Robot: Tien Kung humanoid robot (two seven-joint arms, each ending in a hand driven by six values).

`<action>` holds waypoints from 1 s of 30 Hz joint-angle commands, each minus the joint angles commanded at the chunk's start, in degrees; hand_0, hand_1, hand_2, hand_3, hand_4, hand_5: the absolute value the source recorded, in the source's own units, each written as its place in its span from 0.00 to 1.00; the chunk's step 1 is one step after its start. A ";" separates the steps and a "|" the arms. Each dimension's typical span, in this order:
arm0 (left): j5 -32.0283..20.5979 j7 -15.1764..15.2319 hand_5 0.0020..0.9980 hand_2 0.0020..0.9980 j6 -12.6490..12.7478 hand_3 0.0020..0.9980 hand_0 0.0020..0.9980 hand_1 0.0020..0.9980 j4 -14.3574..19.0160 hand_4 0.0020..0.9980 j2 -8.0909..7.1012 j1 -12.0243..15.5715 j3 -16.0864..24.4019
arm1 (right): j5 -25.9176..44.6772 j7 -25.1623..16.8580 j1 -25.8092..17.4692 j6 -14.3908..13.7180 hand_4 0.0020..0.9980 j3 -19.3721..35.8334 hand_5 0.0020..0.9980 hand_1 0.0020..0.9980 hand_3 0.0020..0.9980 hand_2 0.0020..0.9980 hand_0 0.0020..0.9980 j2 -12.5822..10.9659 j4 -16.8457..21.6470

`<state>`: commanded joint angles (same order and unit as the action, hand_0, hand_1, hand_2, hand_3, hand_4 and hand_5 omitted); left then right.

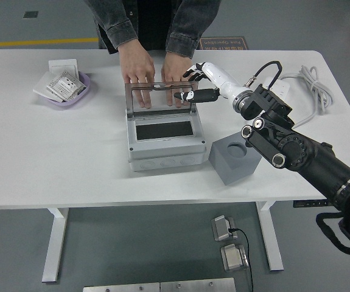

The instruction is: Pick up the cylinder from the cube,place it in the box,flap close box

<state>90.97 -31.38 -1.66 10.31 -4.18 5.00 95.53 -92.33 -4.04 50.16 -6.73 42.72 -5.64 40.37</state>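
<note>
The grey box (164, 148) stands mid-table with its clear lid (161, 98) upright along the back edge. My right hand (190, 87), white with black fingers (193, 95), hovers open at the lid's upper right corner; one finger points left along the top edge. A person's two hands (139, 72) lie flat on the table just behind the lid. To the right of the box sits the grey cube (229, 165), and the round hole (238, 151) in its top holds nothing. I see no cylinder; the box's inside shows only a dark rectangle.
A purple bowl (71, 97) of packets and a white card (63, 63) are at the back left. A white power strip (279, 89) and coiled cable (313, 85) lie at the back right, behind my right forearm (296, 152).
</note>
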 joint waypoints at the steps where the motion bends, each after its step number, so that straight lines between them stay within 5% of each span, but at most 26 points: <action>1: -0.04 0.03 0.56 0.62 0.01 0.72 0.71 0.71 0.00 0.78 0.03 0.02 -0.04 | -0.11 0.06 -0.20 -0.09 0.92 -0.07 0.49 0.69 0.72 0.67 0.79 -0.31 0.66; 30: -1.63 0.26 0.56 0.62 0.22 0.72 0.71 0.71 0.00 0.78 0.48 0.54 -1.03 | -0.94 1.69 -5.66 -1.96 0.90 -3.75 0.48 0.68 0.72 0.68 0.77 -8.09 18.92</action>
<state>89.34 -31.12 -1.44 10.31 -3.70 5.54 94.50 -93.27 -2.36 44.50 -8.68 38.97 -13.73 59.29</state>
